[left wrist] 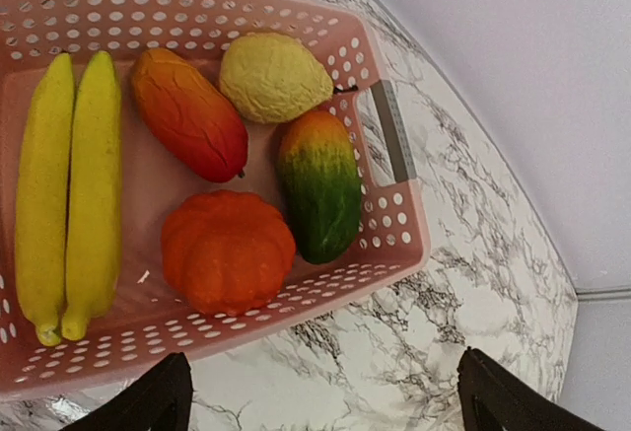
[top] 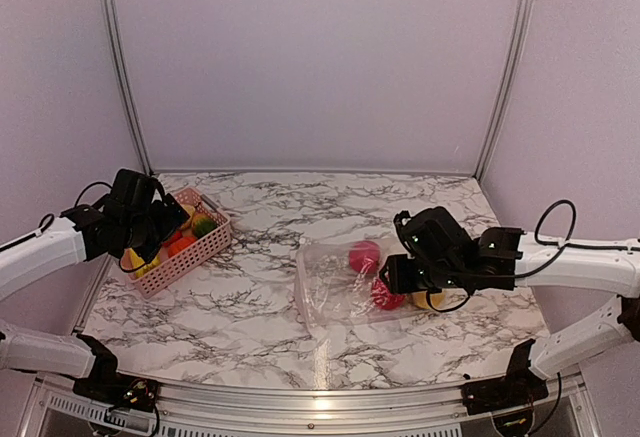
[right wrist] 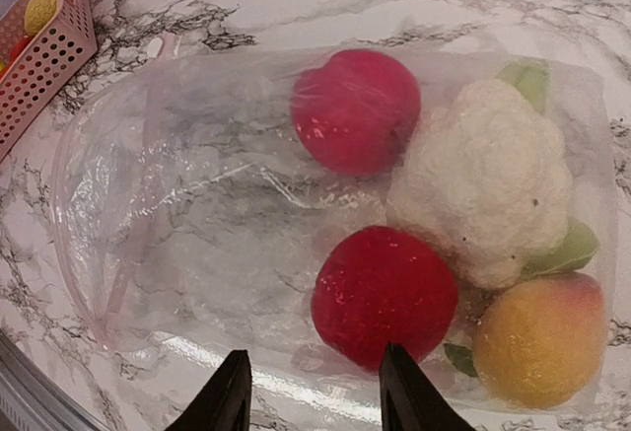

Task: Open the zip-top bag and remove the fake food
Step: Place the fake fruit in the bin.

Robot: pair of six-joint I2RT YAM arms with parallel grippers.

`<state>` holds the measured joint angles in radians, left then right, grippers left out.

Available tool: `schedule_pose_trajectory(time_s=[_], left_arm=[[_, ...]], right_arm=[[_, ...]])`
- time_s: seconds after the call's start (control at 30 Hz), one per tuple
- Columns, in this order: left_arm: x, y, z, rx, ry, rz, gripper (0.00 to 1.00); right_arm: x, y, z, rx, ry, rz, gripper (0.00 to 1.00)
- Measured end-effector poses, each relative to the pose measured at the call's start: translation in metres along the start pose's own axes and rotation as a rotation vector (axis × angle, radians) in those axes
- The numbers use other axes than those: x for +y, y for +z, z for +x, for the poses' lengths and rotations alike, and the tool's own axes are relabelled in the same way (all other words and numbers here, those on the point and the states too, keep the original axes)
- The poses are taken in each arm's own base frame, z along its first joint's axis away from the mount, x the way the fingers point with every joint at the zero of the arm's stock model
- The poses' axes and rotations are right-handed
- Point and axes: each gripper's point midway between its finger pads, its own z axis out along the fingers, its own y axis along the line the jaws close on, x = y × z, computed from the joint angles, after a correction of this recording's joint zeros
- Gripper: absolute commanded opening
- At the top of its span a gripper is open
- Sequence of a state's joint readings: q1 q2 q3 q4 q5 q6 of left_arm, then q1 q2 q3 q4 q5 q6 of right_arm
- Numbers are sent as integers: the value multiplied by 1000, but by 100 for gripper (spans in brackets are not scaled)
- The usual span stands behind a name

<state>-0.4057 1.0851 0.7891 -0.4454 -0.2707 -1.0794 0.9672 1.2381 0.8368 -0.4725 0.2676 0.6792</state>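
The zip-top bag [top: 325,302] lies flat on the marble right of centre, its pink zip strip [right wrist: 138,224] at the left end. Inside it are pieces of fake food: two red balls [right wrist: 357,110] [right wrist: 385,293], a white cauliflower [right wrist: 488,179] and a yellow-orange fruit [right wrist: 542,337]. My right gripper [right wrist: 315,396] [top: 393,277] hovers over the bag's near edge beside the lower red ball, jaws apart, nothing between them. My left gripper [left wrist: 325,401] [top: 152,237] hangs wide open above the pink basket [left wrist: 296,298], which holds bananas [left wrist: 69,184], a lemon [left wrist: 274,78], an orange pumpkin [left wrist: 227,251] and other fake food.
The pink basket [top: 205,247] stands at the table's left edge, close to the left wall. Purple walls with metal rails [top: 120,67] close in the back and both sides. Bare marble [top: 250,297] lies between basket and bag.
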Motion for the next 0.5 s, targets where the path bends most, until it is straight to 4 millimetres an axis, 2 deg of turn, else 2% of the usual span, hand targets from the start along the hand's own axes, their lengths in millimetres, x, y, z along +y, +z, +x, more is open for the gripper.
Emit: schedule_pose_trajectory(time_s=[0.13,0.5], left_arm=[[-26,15,53,127,149,45,96],[-68,40,182,407,391,140,95]], right_arm=[[-8,-3,-6,-15,19,14,43],[-19,-6,-12,-25,44,35,39]])
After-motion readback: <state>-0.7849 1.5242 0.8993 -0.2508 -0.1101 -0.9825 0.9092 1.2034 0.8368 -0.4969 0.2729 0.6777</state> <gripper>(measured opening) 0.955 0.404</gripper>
